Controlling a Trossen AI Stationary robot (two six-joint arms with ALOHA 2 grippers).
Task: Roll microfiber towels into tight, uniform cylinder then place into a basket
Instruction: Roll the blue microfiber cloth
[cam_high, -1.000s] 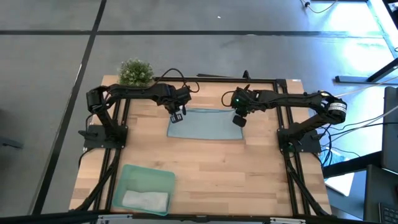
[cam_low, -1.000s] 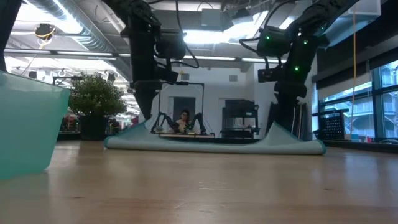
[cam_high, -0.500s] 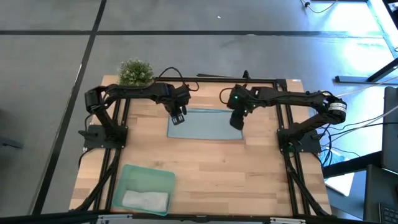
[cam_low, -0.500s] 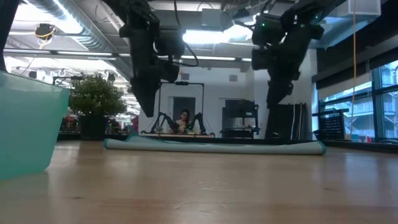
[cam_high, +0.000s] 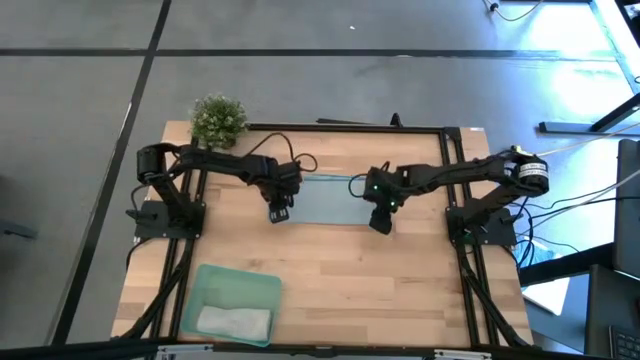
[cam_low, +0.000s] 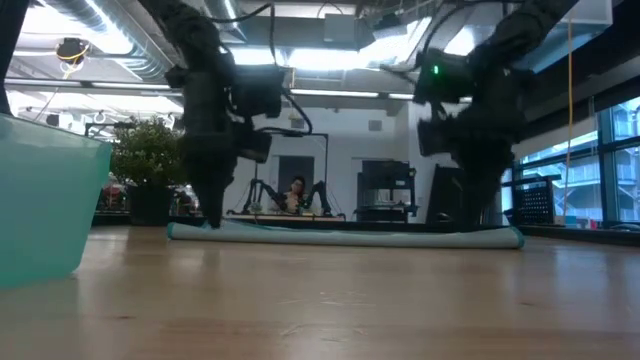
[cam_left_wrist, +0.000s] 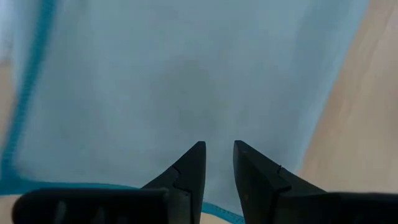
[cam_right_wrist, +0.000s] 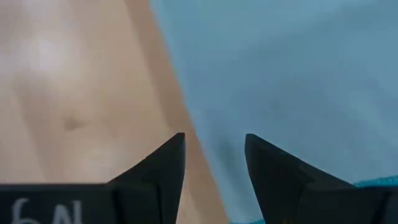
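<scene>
The light blue towel (cam_high: 328, 198) lies spread flat on the far middle of the wooden table, seen as a thin strip (cam_low: 350, 236) in the low view. My left gripper (cam_high: 278, 213) stands low over its near left corner, fingers pointing down with a narrow gap (cam_left_wrist: 219, 163) and nothing between them. My right gripper (cam_high: 380, 223) stands low over the near right corner, open (cam_right_wrist: 214, 160), one finger over bare wood and one over cloth (cam_right_wrist: 298, 74). The mint-green basket (cam_high: 215, 280) sits at the near left with the pale grey towel (cam_high: 235, 321) inside. My left gripper is down at the blue towel's near edge, but I cannot tell whether its fingertips touch the cloth. My right gripper stands astride the towel's near edge; whether it touches cannot be told either.
A small potted plant (cam_high: 217, 116) stands at the far left corner. The basket's wall (cam_low: 45, 200) fills the low view's left side. Bare wood (cam_high: 380, 290) stretches between the towel and the near edge. A black frame borders the table.
The towel's two ends, raised under the grippers a second ago, have dropped flat as both grippers let go. Both grippers then rose a little, moved toward the table's near edge and came down at the towel's near corners.
</scene>
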